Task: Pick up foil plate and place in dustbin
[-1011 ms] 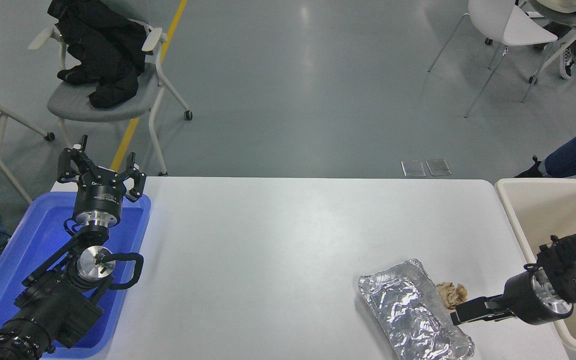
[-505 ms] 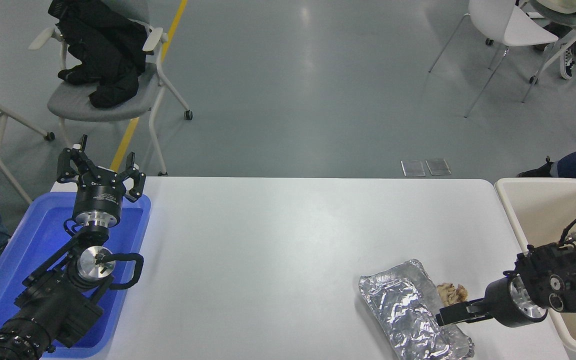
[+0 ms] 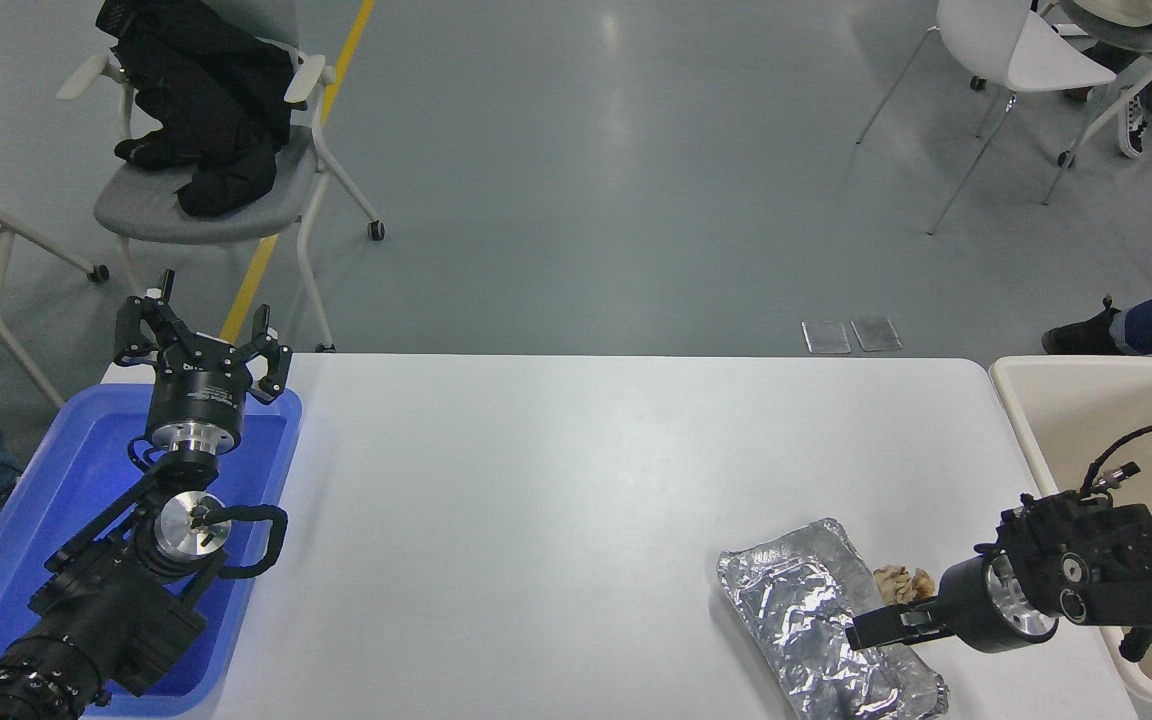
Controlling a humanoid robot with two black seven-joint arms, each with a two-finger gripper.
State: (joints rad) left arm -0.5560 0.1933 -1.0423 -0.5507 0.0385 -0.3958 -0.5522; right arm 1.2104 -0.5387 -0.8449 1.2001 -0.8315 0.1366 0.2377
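The foil plate [image 3: 808, 612] is a shiny crinkled silver tray lying on the white table [image 3: 576, 470] at the front right. My right gripper [image 3: 874, 630] comes in from the right, low over the plate's right side, with its tip above the plate's inside. The frames do not show whether it is open or shut. The dustbin [image 3: 1086, 410] is a large cream-beige bin standing off the table's right end, behind my right arm. My left gripper [image 3: 201, 340] is parked open over the blue tray at the lower left.
A small crumpled tan paper ball [image 3: 904, 582] lies against the foil plate's right rim, just behind my right gripper. A blue shallow tray [image 3: 56, 480] sits at the table's left end. Chairs stand beyond the table, and a person's leg [image 3: 1151, 325] shows behind the dustbin.
My right gripper has moved left, from beside the foil plate's right rim to over the plate. The person's leg at the right has shifted. The left arm has not moved.
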